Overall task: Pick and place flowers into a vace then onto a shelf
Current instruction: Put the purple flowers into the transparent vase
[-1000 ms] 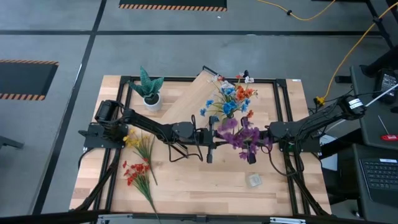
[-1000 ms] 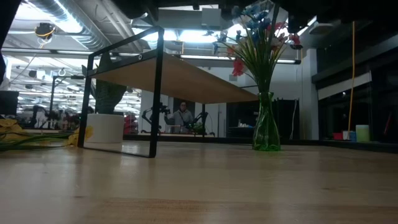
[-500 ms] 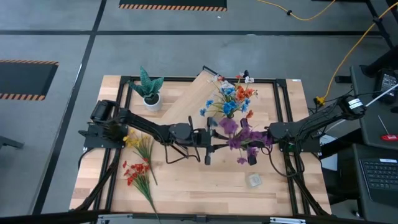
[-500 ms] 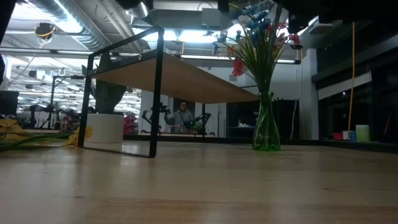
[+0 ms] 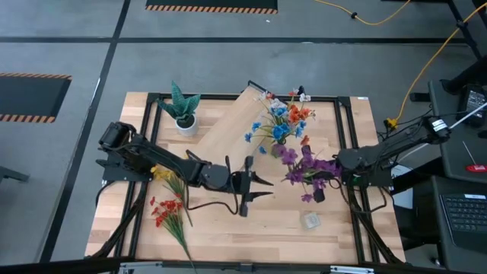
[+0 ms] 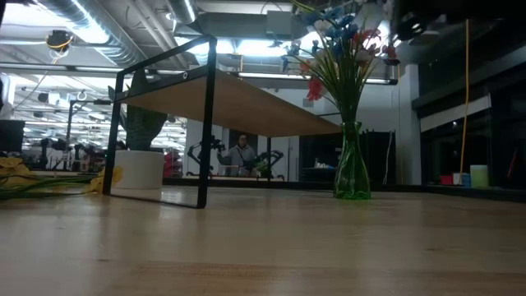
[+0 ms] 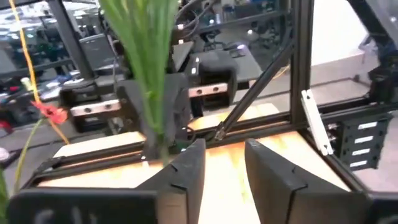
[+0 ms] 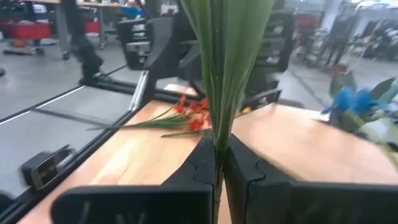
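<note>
Arms reached in from both sides of the desk (image 5: 228, 228), meeting near its middle. The left arm ran low from its base at the desk's left edge, elbow bent, stretching rightward; the left tool (image 5: 262, 188) pointed right with its two fingers (image 7: 186, 171) apart and nothing between them, over bare wood just left of the purple sprig. In the left wrist view the gap between those fingers looked onto the desk's bare wood and black frame, with a bundle of green stems to the left of it.

The right arm came in from the right edge, forearm angled leftward. The right tool (image 8: 219, 165) was clamped on the green stems (image 8: 225, 62) of a purple flower sprig (image 5: 307, 167), whose blossoms spread to the left of the tool, below and right of the vase.

The green glass vase (image 6: 352, 171) stood upright on the desk, touching nothing else, and already held a bouquet of blue, red and orange flowers (image 5: 283, 122). The shelf (image 5: 236, 122) lay askew across the back of the desk, standing on its black legs, with a spiky green plant in a white pot (image 5: 183, 110) beside its left end. Yellow flowers (image 5: 161, 172) and red flowers (image 5: 167, 209) lay flat near the left arm. A small pale object (image 5: 310, 221) sat near the front.
</note>
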You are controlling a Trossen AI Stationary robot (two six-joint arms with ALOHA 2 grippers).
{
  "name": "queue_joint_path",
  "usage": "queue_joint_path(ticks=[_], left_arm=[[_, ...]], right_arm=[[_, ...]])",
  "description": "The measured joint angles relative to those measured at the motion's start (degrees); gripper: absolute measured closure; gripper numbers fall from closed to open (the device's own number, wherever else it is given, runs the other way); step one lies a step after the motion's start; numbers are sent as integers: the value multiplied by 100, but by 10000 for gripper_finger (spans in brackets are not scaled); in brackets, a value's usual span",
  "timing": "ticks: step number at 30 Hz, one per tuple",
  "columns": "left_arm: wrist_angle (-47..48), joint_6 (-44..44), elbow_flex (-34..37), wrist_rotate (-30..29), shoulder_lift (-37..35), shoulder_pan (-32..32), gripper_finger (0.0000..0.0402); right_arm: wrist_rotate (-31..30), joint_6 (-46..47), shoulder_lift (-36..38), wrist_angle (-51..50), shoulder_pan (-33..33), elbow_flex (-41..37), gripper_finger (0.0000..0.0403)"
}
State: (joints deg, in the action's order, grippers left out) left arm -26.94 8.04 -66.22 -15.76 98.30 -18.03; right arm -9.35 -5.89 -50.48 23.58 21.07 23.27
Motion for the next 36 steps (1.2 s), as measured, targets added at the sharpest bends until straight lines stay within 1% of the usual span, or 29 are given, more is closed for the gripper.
queue_joint_path(ticks=[2,4,7,9,12,14,19,22,25,29,33,36], left_arm=[[39,-30,25,-104,0,-46,319],[-25,-41,121,-131,0,-84,343],[-195,-85,266,-263,0,-167,380],[-192,-231,310,-471,0,-207,395],[-200,-328,360,-788,0,-222,397],[-199,-322,374,-917,0,-218,399],[-190,-242,375,-1010,0,-224,399],[-197,-239,374,-1018,0,-222,400],[-197,-237,374,-1018,0,-222,400],[-197,-283,374,-1017,0,-224,399],[-197,-296,374,-1015,0,-224,400],[-197,-304,374,-1015,0,-224,399]], right_arm=[[-22,109,201,-370,170,0,393],[-175,122,392,-665,429,0,393],[-865,135,703,-1163,972,20,393],[-1254,297,858,-1584,1385,143,393],[-1599,575,950,-1883,2028,374,393],[-1936,765,918,-1982,2440,409,393],[-2957,1490,657,-2305,3383,407,393],[-3378,1652,397,-2289,3826,407,393],[-3609,1955,122,-2412,4154,509,393],[-3867,2362,-257,-2757,4489,926,393],[-4093,2386,-665,-2812,4769,1284,393],[-4608,2611,-925,-2789,4937,1337,393]])
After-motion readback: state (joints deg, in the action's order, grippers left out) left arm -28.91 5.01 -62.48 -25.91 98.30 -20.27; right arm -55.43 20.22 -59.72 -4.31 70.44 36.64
